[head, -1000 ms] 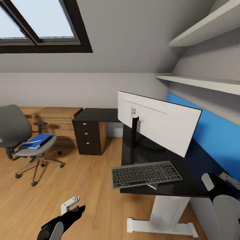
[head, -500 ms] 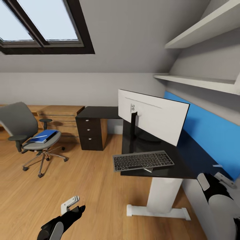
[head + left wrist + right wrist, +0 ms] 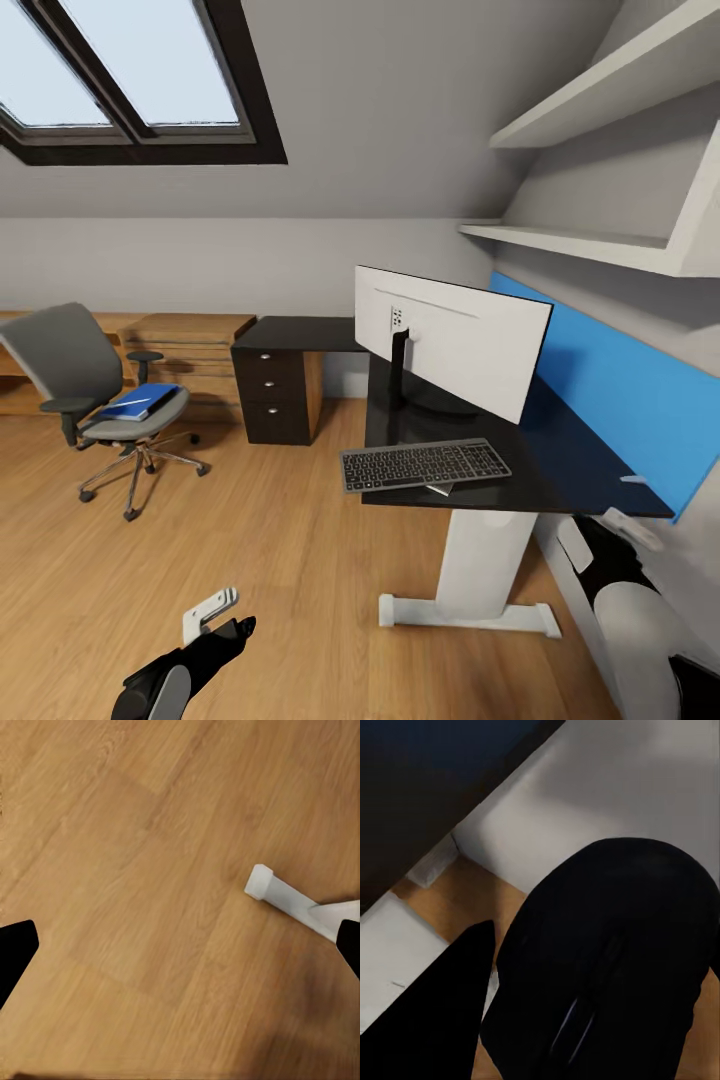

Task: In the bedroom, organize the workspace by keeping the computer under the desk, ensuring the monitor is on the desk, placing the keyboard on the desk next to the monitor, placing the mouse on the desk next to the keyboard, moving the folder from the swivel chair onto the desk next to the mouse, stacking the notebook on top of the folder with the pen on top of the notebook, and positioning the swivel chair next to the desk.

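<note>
Open wood floor (image 3: 280, 540) between the swivel chair (image 3: 65, 365) at left and the desk (image 3: 575, 470) at right, unobstructed around the left gripper (image 3: 214, 612). Near desk edge squared off, carried on 1 white pedestal (image 3: 480, 560) with a long flat foot (image 3: 289, 898) lying on the floor. Sloped ceiling with a dark-framed skylight (image 3: 130, 80) above; 2 white shelves (image 3: 560, 240) over the blue back panel (image 3: 620, 400).

Desk top glossy black, L-shaped, far wing ending in a dark 3-drawer unit (image 3: 272, 395) beside a low light-wood cabinet (image 3: 190, 330). Monitor (image 3: 460, 345) upright on the desk, white back toward the camera, thin black stand. Keyboard (image 3: 425, 465) at the near desk edge, grey frame, black keys, left end slightly overhanging. Folder (image 3: 140, 402) bright blue, flat on the chair seat, well apart from the desk; pale streak on its cover too small to identify.

Left gripper over bare floor, fingers (image 3: 15, 952) spread wide at opposite margins of the left wrist view, nothing between them. Right gripper (image 3: 600, 535) low beside the desk's right end, partly cut off by the head view's margin. In the right wrist view, black mouse (image 3: 607, 967) clamped against a dark finger (image 3: 435, 1012), held clear of the floor below the desk top; far side of the grip not discernible.
</note>
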Robot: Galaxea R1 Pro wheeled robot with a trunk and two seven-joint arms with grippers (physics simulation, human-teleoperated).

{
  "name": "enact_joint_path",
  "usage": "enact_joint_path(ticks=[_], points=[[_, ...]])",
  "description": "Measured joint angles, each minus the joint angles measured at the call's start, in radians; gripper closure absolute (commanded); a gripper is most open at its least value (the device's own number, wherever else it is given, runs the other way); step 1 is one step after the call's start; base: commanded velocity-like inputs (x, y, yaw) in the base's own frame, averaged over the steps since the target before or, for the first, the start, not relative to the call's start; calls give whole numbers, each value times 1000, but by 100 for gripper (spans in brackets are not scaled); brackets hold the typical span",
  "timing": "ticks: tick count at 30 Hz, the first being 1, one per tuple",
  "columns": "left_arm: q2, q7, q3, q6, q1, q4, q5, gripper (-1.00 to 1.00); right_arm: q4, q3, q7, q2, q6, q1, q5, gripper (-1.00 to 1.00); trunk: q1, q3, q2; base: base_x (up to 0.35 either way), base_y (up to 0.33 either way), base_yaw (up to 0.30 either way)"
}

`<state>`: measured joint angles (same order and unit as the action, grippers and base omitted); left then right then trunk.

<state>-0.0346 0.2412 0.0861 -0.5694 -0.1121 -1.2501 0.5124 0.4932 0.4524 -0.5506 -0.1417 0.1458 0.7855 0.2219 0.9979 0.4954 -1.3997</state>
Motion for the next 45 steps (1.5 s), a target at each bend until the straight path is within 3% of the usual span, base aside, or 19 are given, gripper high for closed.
enact_joint_path(ticks=[4, 7, 11, 13, 15, 16, 18, 21, 26, 40, 45], points=[[0, 1, 0, 0, 0, 0, -26, -100, -2, -50, 5, 55, -71, -17, -49, 100, -15, -12, 28, -4, 0, 0], [0, 1, 0, 0, 0, 0, -48, -100, -4, -81, 6, 103, -145, -53, -118, 100, -27, -22, 49, -1, 0, 0], [0, 1, 2, -1, 0, 16, -73, -100, -7, -118, 2, 167, -334, -176, -265, 100, -42, -34, 77, 0, 0, 0], [1, 1, 3, 2, 0, 85, -103, -100, -46, -123, 11, 185, -383, -213, -297, 100, -50, -40, 91, 0, 0, 0], [1, 0, 3, 15, 0, 124, -123, -100, -81, -123, 24, 190, -394, -221, -303, 100, -57, -47, 105, 0, 0, 0], [1, -1, 2, 76, 0, 190, -144, -100, -157, -122, 48, 194, -426, -229, -304, 100, -61, -50, 112, 0, 0, 0], [1, -2, -36, 203, 0, 367, -200, -100, -333, -120, 83, 207, -541, -232, -305, 100, -69, -56, 126, 0, 0, 0], [1, -1, -56, 339, 0, 498, -242, -100, -445, -121, 118, 213, -665, -233, -310, 100, -80, -66, 147, 0, 0, 0], [-1, 0, -62, 434, -1, 615, -250, -100, -506, -122, 190, 209, -696, -234, -313, 100, -100, -81, 182, 0, 0, 0], [0, 1, -64, 505, -1, 655, -250, -100, -511, -122, 206, 201, -701, -237, -310, 100, -153, -125, 280, 0, 0, 142], [1, 1, -64, 511, -1, 656, -250, -100, -511, -121, 207, 201, -701, -237, -310, 100, -153, -125, 280, 0, 0, 279]])
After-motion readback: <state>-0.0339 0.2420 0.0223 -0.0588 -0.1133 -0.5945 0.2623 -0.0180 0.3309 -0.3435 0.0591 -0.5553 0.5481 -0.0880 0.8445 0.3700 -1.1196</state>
